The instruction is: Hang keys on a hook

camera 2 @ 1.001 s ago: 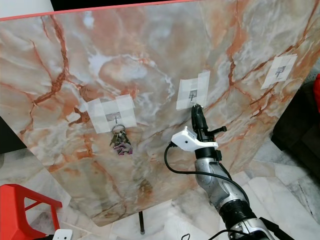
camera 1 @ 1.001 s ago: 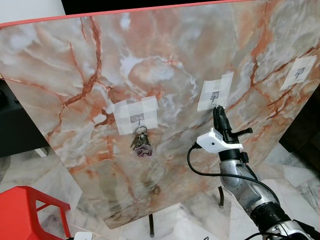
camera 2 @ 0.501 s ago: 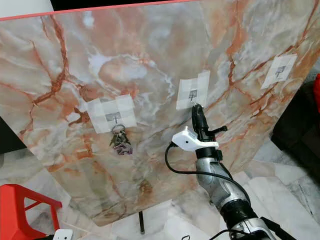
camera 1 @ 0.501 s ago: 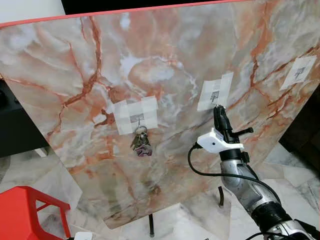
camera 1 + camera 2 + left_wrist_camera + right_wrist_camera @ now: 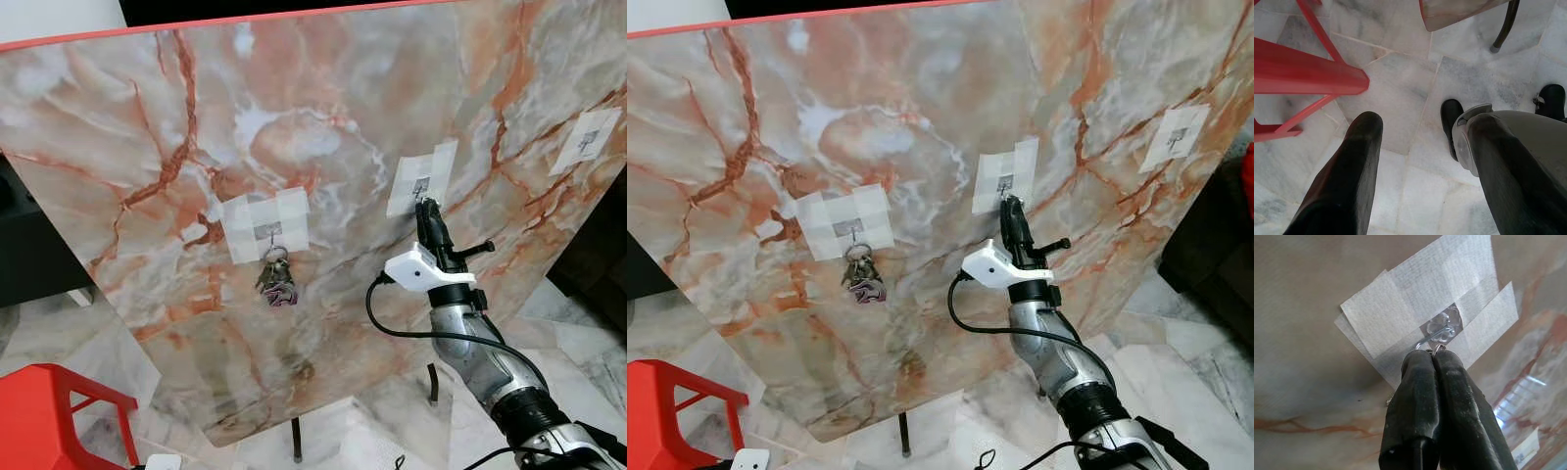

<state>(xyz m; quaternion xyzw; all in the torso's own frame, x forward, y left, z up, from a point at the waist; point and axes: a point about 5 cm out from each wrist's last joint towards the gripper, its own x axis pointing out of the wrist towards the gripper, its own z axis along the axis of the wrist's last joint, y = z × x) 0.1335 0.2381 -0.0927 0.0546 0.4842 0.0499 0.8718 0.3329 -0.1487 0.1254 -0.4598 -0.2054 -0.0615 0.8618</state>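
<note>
A tilted marble board (image 5: pixel 323 127) carries three taped clear hooks. My right gripper (image 5: pixel 424 204) is raised to the middle hook (image 5: pixel 421 186); its fingertips rest just under it. In the right wrist view the right gripper (image 5: pixel 1432 355) is shut, with a thin metal key ring (image 5: pixel 1439 348) poking out between its tips and touching the hook's wire (image 5: pixel 1437 333). The keys themselves are hidden behind the fingers. Another key bunch (image 5: pixel 277 284) hangs from the left hook (image 5: pixel 266 233). My left gripper (image 5: pixel 1422 127) hangs open over the floor.
The third hook (image 5: pixel 586 140) at the board's right edge is bare. A red stool (image 5: pixel 59 411) stands at the lower left, close to my left arm. The board's thin black legs (image 5: pixel 297 441) stand on the pale marble floor (image 5: pixel 1400 98).
My right gripper has risen slightly, bringing its tips closer under the middle hook. The hanging key bunch and the board are as before.
</note>
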